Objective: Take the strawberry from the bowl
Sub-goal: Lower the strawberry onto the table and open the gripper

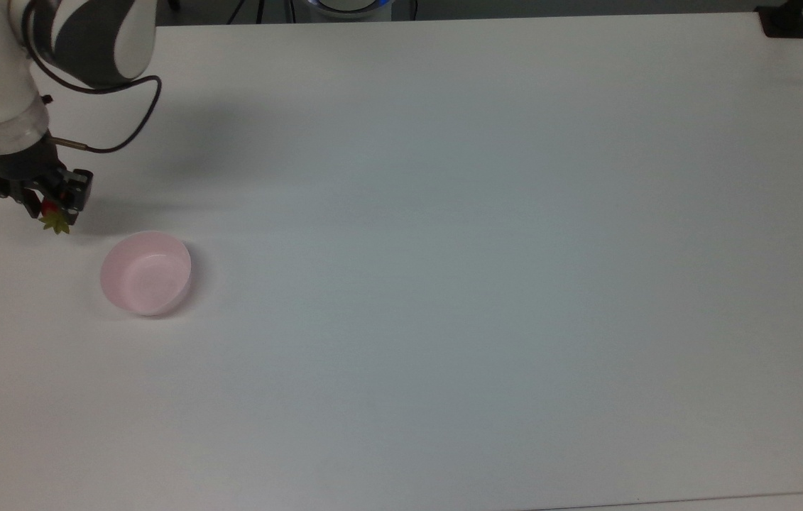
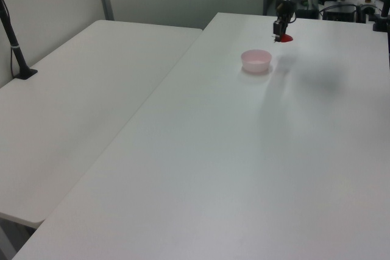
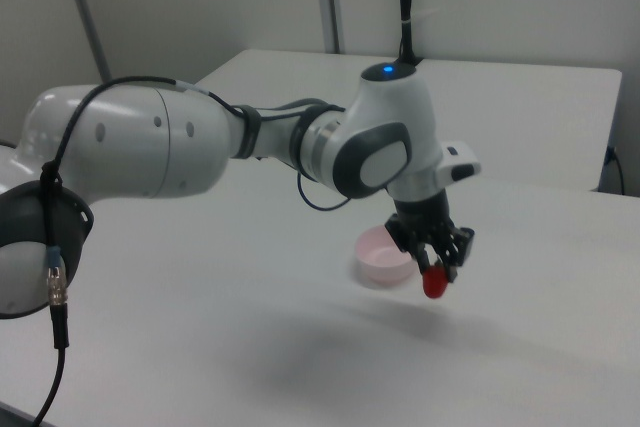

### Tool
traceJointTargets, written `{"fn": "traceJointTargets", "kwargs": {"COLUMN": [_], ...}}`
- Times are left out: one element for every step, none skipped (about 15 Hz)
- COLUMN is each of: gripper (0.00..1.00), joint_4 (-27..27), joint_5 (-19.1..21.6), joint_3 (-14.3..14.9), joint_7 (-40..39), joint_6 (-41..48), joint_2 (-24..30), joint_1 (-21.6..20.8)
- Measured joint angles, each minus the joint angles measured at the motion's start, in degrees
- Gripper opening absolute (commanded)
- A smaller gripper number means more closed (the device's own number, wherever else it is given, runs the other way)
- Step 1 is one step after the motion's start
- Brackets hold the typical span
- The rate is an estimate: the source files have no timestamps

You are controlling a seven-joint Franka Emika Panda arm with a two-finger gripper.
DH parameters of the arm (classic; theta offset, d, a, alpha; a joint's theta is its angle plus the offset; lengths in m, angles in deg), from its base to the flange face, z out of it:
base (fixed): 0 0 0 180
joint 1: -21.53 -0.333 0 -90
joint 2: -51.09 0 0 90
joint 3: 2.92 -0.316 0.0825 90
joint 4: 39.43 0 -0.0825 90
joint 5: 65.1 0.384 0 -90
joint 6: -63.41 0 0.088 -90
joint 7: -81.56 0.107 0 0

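Pincer (image 1: pixel 52 206) of the white and grey robot arm (image 3: pixel 200 142) grips the small glossy red strawberry (image 1: pixel 53 216) with its green spiky leaf cap, the black fingers closed on the fruit's sides. In the top view the fruit hangs up and to the left of the small round pale pink plastic bowl (image 1: pixel 146 273), apart from it, leaf cap toward the top view's lower edge. In the right view the strawberry (image 3: pixel 434 283) hangs clear above the white table (image 3: pixel 250 347), to the right view's right of the bowl (image 3: pixel 384 255), red tip pointing down. In the left view the pincer (image 2: pixel 281 30) holds the strawberry (image 2: pixel 285 38) beyond the bowl (image 2: pixel 256 61), to the left view's right. The bowl stands upright on the table (image 1: pixel 486 248), its inside bare. A thin black cable (image 1: pixel 121 128) loops from the wrist.
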Motion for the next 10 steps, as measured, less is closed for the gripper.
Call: {"fn": "traceJointTargets", "kwargs": {"gripper": [0.52,0.76,1.00,1.00,1.00,1.00,1.00,1.00,1.00,1.00], "joint_4": [0.32,0.61,0.83,0.98,1.02,0.99,0.92,0.81,0.49,0.25], "joint_5": [0.00,-0.01,-0.01,-0.01,-0.01,-0.01,-0.01,-0.01,0.00,0.01], "joint_3": [0.21,0.45,0.71,0.89,0.90,0.89,0.85,0.78,0.61,0.44], "joint_7": [-1.66,-2.64,-3.19,-3.33,-3.33,-3.33,-3.33,-3.16,-2.45,-1.07], "joint_6": [0.00,0.00,0.00,0.00,0.00,0.00,0.00,0.29,1.95,3.51], "joint_2": [-0.24,-0.47,-0.65,-0.75,-0.75,-0.67,-0.47,-0.14,0.63,1.44], "joint_1": [0.63,1.04,1.23,1.25,1.22,1.10,0.88,0.49,-0.58,-1.61]}}
